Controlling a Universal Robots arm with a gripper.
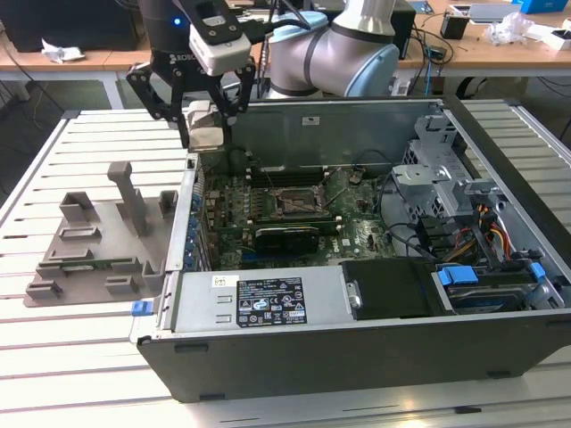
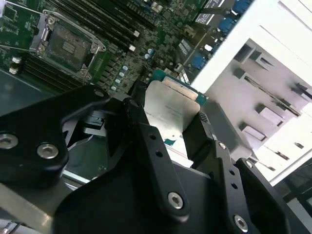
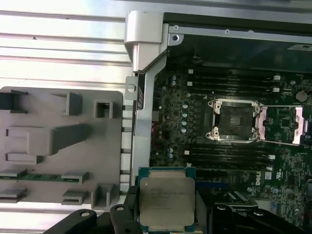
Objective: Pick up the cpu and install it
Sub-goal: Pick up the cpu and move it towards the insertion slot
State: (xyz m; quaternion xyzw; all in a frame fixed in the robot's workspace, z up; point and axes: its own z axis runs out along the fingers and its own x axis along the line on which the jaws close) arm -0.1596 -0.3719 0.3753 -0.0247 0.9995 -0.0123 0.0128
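Arm (image 1: 343,53) poised above the computer case (image 1: 357,357) edge, hand (image 1: 207,132) pointing down, clamped on the cpu (image 3: 166,202)

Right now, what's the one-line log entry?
gripper: shut on silver-grey square metal-lidded cpu | location: above edge of open computer case | black-framed motherboard socket: open, empty

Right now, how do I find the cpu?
Find the big open computer case and look above its wall beside the grey tray. There the black fingers grip the cpu: a flat silver square with a thin green edge, unlike the empty black-framed socket inside.
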